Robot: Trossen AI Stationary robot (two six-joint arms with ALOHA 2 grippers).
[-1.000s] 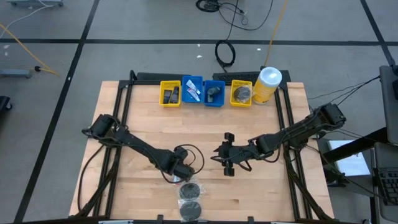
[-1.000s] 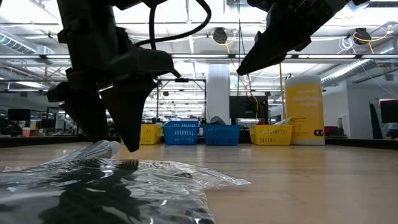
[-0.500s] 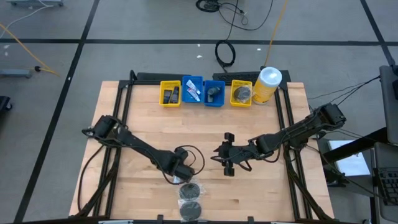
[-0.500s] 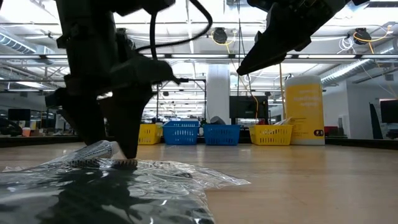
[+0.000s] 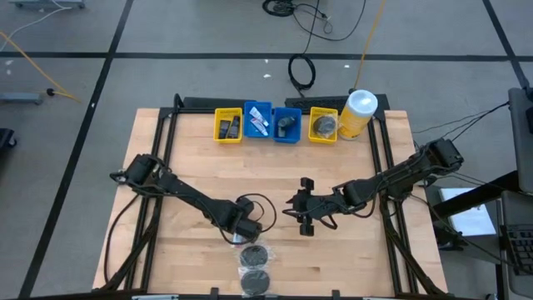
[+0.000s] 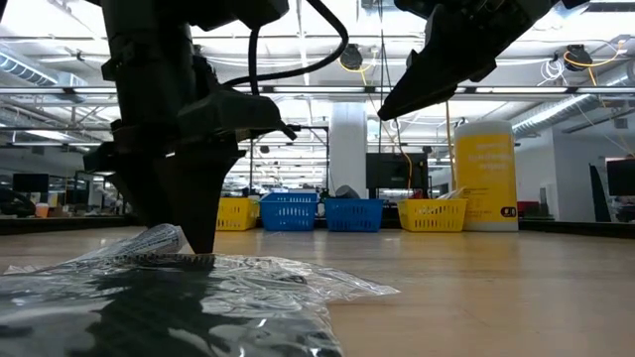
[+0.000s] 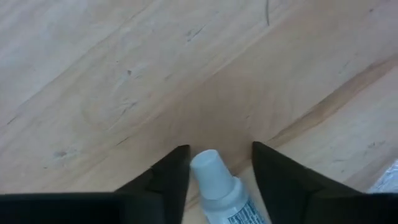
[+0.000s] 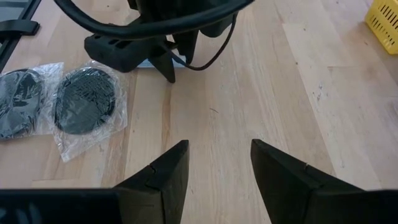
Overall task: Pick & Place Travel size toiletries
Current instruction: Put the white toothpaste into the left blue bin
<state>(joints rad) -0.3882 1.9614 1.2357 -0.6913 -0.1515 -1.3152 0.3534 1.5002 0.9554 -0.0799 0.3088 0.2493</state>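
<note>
A small white tube (image 7: 221, 194) with a rounded white cap and fine print on its body lies on the wooden table (image 5: 208, 175), set between the two dark fingers of the left gripper (image 7: 214, 163). The fingers stand spread to either side of the cap with a sliver of wood showing on each side, so they have not closed on it. In the high view this gripper (image 5: 241, 237) sits low in the frame, just left of centre, and the tube under it is partly hidden by the arm.

Just below it in the high view, two dark grey round mesh puffs (image 5: 253, 254) in clear wrappers lie one under the other, the lower one (image 5: 254, 281) near the table's bottom edge. The low view shows the crinkled clear wrap (image 6: 228, 288) filling the lower left of the frame, with the left gripper's tips down at its far edge.

The right gripper (image 5: 305, 205) hangs near the middle of the high view, fingers apart and holding nothing. Bare wood lies between the two grippers and across the whole middle band of the table.

Along the top edge stand four small bins in a row: yellow (image 5: 227, 125), blue (image 5: 257, 121), blue (image 5: 286, 125), yellow (image 5: 323, 126), each with items inside. A yellow canister (image 5: 357, 113) with a white lid stands just right of them.

Black frame rails run down both sides of the table. Around it is grey floor with dark lines and loose cables (image 5: 304, 71); the low view shows a bright hall with ceiling lights.
</note>
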